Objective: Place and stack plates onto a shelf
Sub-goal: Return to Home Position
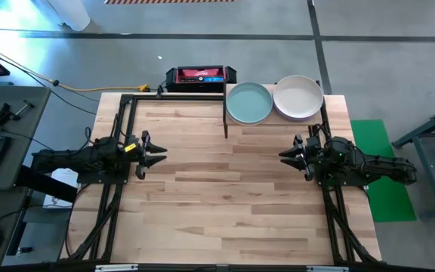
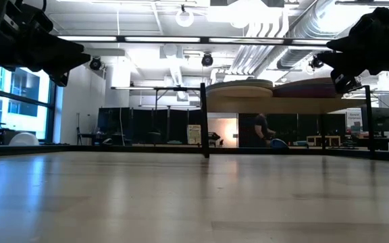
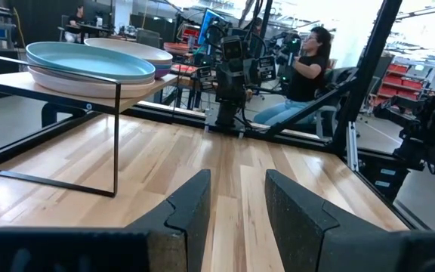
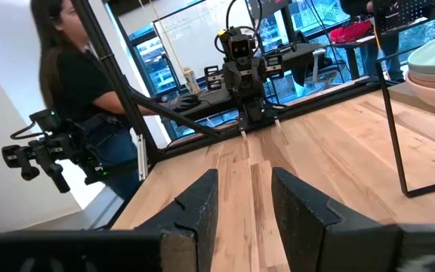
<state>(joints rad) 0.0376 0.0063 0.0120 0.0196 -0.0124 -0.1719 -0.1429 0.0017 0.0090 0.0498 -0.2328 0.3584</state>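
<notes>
I see two stacks of plates on the shelf, well apart from my left claw and right claw, both spread and empty over the tabletop.

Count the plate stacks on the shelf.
2. One, topped by the teal-green plate, on the shelf's left-arm side; one, topped by the whitish plate, on its right-arm side. Lower plates are partly hidden.
</notes>
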